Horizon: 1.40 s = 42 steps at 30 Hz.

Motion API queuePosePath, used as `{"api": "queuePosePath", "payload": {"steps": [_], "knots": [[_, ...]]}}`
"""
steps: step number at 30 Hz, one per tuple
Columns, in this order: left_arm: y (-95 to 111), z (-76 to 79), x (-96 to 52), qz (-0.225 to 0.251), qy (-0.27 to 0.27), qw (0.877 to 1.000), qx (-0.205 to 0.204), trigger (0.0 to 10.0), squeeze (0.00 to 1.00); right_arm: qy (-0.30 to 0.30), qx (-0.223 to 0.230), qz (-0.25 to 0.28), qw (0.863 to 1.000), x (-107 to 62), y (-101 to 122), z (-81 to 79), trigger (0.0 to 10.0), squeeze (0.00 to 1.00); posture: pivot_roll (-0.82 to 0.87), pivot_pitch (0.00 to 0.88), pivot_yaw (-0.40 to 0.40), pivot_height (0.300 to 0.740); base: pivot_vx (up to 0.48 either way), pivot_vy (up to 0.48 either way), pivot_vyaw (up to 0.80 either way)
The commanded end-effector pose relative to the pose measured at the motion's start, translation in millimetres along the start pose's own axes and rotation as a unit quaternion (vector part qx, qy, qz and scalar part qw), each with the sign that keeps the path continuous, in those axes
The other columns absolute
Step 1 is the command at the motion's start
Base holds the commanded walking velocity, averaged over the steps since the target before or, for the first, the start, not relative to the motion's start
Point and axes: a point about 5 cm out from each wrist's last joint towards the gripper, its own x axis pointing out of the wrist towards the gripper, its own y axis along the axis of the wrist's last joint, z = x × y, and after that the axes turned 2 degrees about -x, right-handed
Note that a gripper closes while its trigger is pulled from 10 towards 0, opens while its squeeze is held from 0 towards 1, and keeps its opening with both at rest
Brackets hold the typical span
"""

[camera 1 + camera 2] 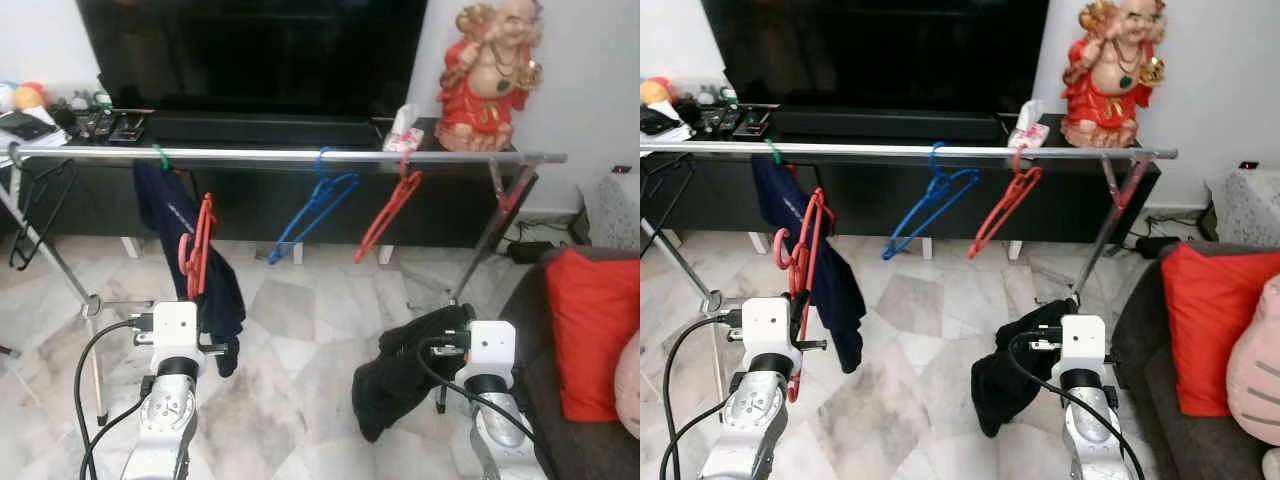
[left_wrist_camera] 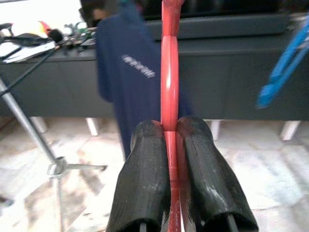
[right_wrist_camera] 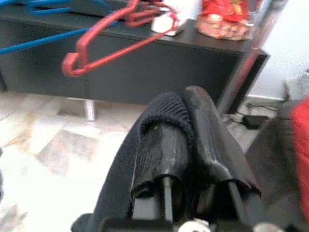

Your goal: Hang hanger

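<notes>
Left gripper (image 2: 170, 140) clamped on the thin red hanger (image 1: 196, 245), held upright below the rail (image 1: 290, 155) on the left; looks light, stiff and slick, so grip the shaft; right gripper (image 3: 186, 116) pinching limp dark cloth (image 1: 395, 375).

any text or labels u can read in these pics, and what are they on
None can be read.
Navy garment hanging from the rail: a short line of white print on it, too blurred to read.
Small pink and white pack on the black TV cabinet: any print is too small to read.
The red hanger in the left gripper carries no visible marking.
</notes>
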Motion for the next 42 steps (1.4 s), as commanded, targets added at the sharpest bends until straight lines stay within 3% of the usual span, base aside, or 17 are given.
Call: {"api": "queuePosePath", "payload": {"steps": [1,19,28,42], "knots": [[5.8,2.0,1.9,0.009,-0.003,1.000,-0.007,10.0,0.00,-0.009,-0.001,0.014,1.000,2.5,6.1,5.8,10.0,0.00,-0.10,0.000,-0.013,0.740,0.000,0.322,0.00],[7.7,1.3,3.9,0.010,-0.005,1.000,-0.005,10.0,0.00,-0.017,0.008,0.011,1.000,3.8,6.1,5.3,10.0,0.00,-0.09,0.000,-0.009,0.740,0.000,0.324,0.00],[6.4,1.0,3.3,0.006,-0.010,1.000,-0.004,10.0,0.00,-0.016,0.010,0.007,1.000,3.1,4.5,1.3,10.0,0.00,-0.09,0.000,-0.001,0.740,0.000,0.321,-0.68],[9.3,1.3,7.7,0.007,-0.014,1.000,-0.005,10.0,0.00,-0.021,0.015,0.014,1.000,5.0,7.8,-0.4,10.0,0.00,-0.09,0.000,0.009,0.740,0.000,0.291,0.00]]}}
